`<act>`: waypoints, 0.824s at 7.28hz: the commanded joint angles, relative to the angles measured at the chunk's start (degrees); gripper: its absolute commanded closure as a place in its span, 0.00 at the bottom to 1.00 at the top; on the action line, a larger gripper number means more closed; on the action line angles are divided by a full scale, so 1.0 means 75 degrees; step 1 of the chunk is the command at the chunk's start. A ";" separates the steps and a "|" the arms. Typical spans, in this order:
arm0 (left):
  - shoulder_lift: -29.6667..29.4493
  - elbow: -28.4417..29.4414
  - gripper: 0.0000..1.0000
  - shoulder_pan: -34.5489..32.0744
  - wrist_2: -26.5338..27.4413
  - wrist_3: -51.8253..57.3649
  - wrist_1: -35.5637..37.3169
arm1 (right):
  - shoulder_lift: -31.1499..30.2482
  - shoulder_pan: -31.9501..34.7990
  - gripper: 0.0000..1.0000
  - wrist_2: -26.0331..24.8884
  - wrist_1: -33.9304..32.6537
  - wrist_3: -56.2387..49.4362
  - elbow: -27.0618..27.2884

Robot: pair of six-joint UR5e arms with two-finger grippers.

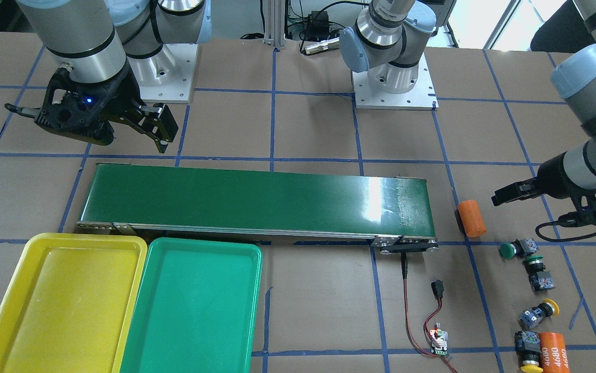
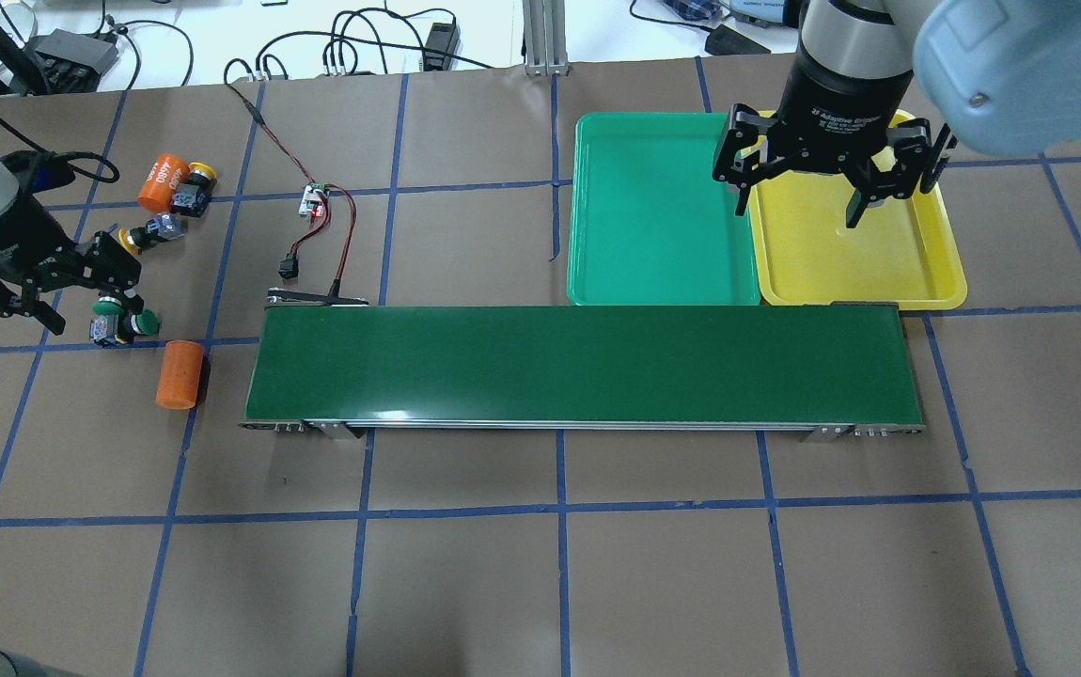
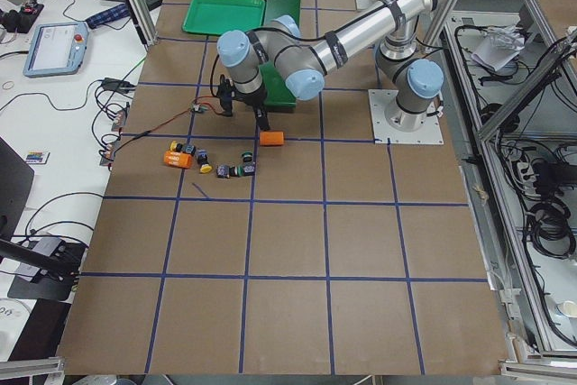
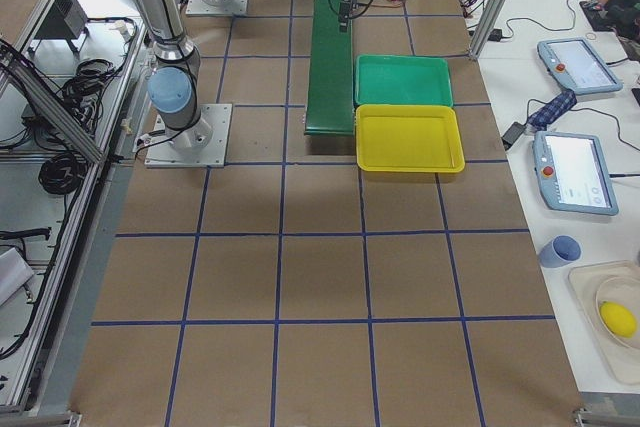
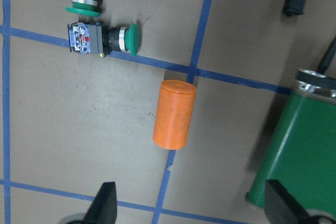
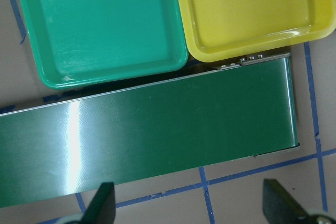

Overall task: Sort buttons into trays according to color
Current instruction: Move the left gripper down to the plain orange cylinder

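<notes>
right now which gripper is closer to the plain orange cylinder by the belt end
Left. The left gripper hovers close by the orange cylinder, near the green buttons. The right gripper is at the belt's far end, by the yellow tray.

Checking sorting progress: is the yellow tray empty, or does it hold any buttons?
Empty. The yellow tray shows only bare plastic in the front and right-side views.

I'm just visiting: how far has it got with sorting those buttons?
Nothing is sorted yet: the yellow tray and green tray are both empty. In hand: nothing. The left gripper hovers open near the two green buttons, and the right gripper hangs open and empty by the trays. Left to do: all four, since the two yellow buttons also lie on the table.
</notes>
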 commanded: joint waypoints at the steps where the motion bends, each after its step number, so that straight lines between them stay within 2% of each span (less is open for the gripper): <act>1: -0.0128 -0.1149 0.00 0.0054 0.0026 0.0528 0.1886 | 0.0000 0.0000 0.00 0.0000 0.0000 -0.0001 0.0002; 3: -0.0315 -0.1539 0.00 -0.0075 -0.0032 0.0960 0.2002 | 0.0000 0.0000 0.00 0.0000 0.0000 -0.0001 0.0002; 6: -0.0608 -0.1658 0.00 -0.0169 0.0038 0.1175 0.2248 | 0.0000 0.0000 0.00 0.0000 0.0000 -0.0001 0.0002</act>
